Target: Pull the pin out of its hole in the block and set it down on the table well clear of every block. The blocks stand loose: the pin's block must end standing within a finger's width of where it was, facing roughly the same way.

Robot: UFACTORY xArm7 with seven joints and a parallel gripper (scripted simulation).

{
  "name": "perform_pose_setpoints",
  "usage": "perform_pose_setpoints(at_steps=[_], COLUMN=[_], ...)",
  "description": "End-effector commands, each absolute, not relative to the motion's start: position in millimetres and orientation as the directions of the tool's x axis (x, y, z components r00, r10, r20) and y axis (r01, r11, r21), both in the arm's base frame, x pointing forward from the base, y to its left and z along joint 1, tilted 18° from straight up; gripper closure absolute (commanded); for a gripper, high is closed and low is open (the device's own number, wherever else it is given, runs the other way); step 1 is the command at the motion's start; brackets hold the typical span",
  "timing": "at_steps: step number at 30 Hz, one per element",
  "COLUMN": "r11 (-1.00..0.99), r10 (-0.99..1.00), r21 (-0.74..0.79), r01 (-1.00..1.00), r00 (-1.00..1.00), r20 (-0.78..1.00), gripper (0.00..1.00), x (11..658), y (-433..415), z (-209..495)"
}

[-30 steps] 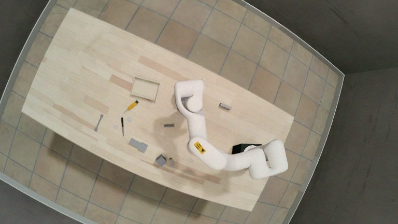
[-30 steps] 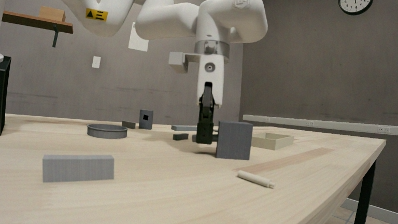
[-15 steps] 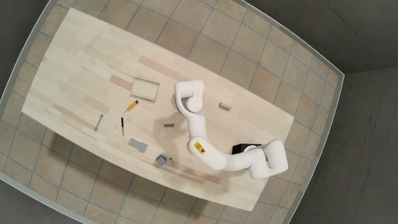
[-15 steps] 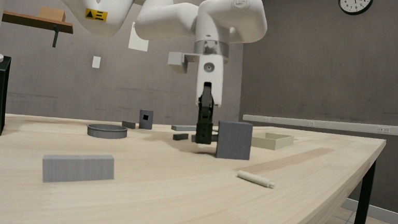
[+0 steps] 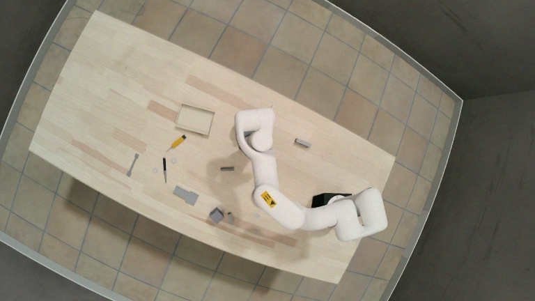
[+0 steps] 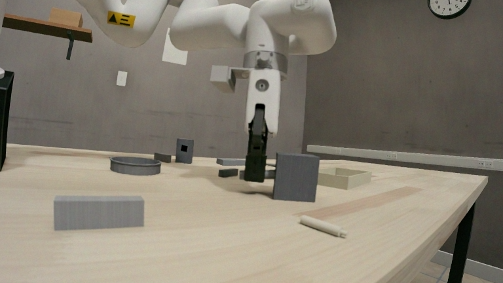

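Note:
In the exterior view my gripper (image 6: 255, 174) points straight down, its fingertips just above the table, to the left of a dark grey block (image 6: 295, 177). It is shut on a short grey pin (image 6: 270, 173) that lies level and reaches from the fingers to the block's left face. The block stands upright on the table. In the top view the white wrist (image 5: 256, 129) covers the gripper, the pin and most of the block.
A long grey block (image 6: 98, 211) lies front left and also shows in the top view (image 5: 302, 143). A cream dowel (image 6: 322, 226) lies front right. Behind are a grey ring (image 6: 135, 165), a holed block (image 6: 184, 150), a small bar (image 6: 227, 172) and a shallow tray (image 6: 344, 177).

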State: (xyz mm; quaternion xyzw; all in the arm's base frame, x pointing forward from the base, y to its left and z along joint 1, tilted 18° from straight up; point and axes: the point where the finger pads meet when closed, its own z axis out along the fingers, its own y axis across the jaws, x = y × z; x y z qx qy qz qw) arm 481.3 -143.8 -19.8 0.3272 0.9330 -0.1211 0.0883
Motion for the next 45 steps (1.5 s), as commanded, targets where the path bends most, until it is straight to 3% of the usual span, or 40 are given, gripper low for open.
perform_pose_setpoints(at_steps=[1, 45], r11=[0.757, 0.758], r10=[0.589, 0.597], r21=[-0.167, -0.165], r01=[0.632, 0.631], r00=[-0.770, -0.773], r20=[-0.245, -0.214], gripper=[1.00, 1.00], x=[481.8, 476.4], y=[-143.0, -139.4], z=[-18.7, -20.4])
